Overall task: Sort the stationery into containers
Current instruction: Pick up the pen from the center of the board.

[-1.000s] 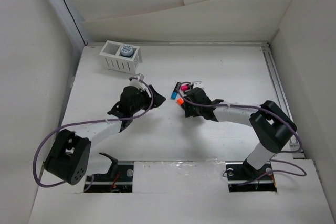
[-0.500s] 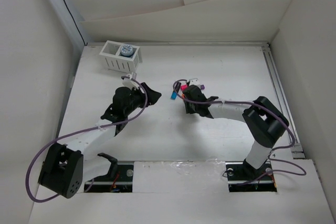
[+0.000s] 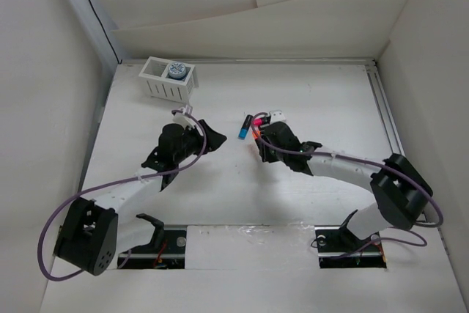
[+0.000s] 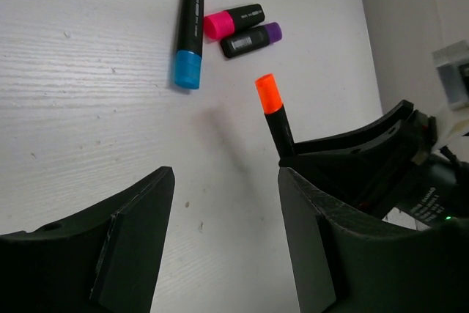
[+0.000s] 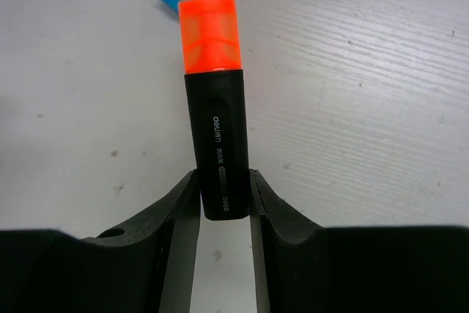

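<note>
The white basket [image 3: 157, 90] stands beyond and to the left of the left gripper [image 4: 223, 181], well apart from it. A grey-blue cylinder [image 3: 176, 71] sits in the basket's right compartment. No marker can be seen in either compartment.

The left gripper is spread wide and carries nothing. It hangs well above the table [image 4: 73, 71].

Ahead of its fingers three markers lie flat. The blue-ended marker [image 4: 188, 38] is furthest left. The pink-ended marker [image 4: 233, 20] and the purple-ended marker [image 4: 251, 39] lie just beside it, close together.

To the right, the right gripper [image 5: 222, 181] pinches the orange-ended marker [image 5: 215, 108] by the lower part of its black barrel. The orange cap points away from the fingers. In the left wrist view the marker appears raised off the table.

Assessment: the step in hand is carrying the orange-ended marker to the basket. The grip sits near the butt end, so most of the barrel overhangs and could pivot. The carry therefore calls for firm pressure and a steady pace.

The basket lies on the far side of the left gripper, so the route should pass beyond or above that arm, or the marker should be handed across. The marker should go in cap down over the compartment beside the cylinder, and the fingers should part only once it is inside the rim.
</note>
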You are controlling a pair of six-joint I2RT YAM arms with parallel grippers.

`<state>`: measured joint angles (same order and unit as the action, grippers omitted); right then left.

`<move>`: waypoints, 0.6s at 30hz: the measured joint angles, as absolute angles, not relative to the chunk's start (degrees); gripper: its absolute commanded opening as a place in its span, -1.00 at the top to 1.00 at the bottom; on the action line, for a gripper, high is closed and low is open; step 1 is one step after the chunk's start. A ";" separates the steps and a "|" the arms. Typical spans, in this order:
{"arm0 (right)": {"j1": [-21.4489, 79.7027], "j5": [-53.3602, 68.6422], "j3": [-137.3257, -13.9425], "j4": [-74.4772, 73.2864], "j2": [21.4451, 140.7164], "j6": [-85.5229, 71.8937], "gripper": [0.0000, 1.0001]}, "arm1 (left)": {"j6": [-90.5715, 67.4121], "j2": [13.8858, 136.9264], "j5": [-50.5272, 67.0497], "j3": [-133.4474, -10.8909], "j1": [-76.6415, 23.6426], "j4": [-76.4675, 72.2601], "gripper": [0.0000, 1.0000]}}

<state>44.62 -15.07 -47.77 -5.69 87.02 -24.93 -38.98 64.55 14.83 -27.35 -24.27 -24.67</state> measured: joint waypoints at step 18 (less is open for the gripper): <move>48.58 -5.45 -51.83 -5.52 81.89 -24.80 0.86 | -42.76 78.32 25.50 -31.88 -27.00 -31.14 -0.10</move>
